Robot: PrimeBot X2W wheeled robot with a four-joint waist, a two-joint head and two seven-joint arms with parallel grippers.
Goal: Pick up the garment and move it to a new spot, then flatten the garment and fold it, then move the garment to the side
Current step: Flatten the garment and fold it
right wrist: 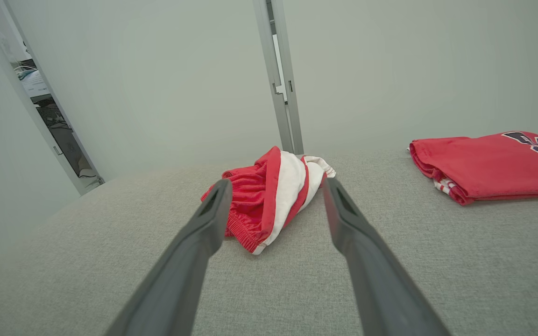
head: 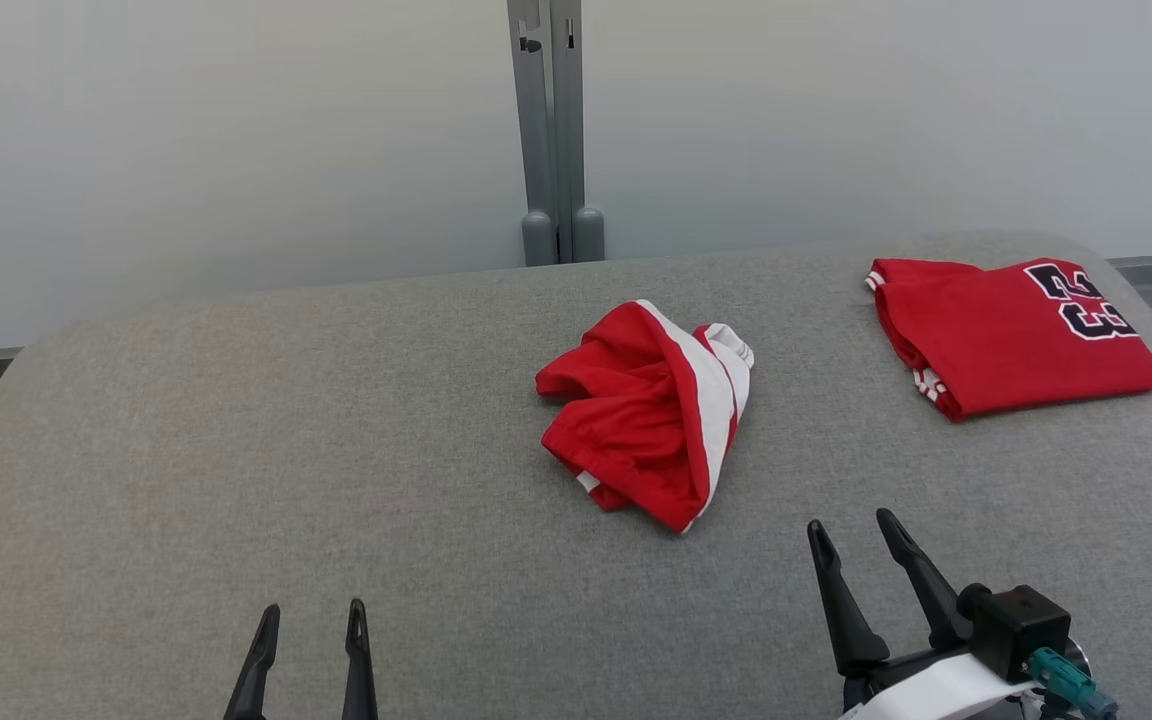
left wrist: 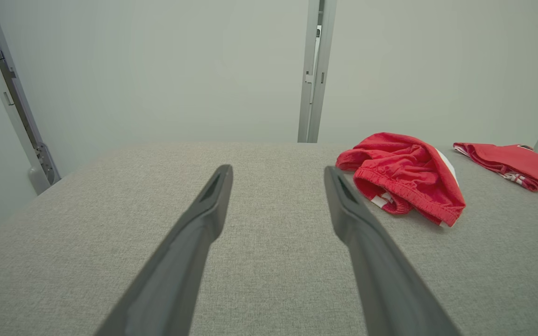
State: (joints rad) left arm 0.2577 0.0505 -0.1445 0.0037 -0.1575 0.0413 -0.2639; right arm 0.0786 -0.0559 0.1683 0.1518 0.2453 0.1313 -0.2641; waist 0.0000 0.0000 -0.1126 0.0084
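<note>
Pinch probably soft, light crumpled red-and-white shorts (head: 651,420) mid grey cloth worktop (head: 236,450) at raised fold, with left gripper (head: 314,608) and right gripper (head: 851,521) gaping empty.

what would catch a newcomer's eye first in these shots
The crumpled red and white garment in the middle of the grey table stands out first. At the far right of the table lies a neatly folded red jersey with dark numbers. Nearer the robot, the left tool and right tool both stand open, apart from the cloth.
</note>
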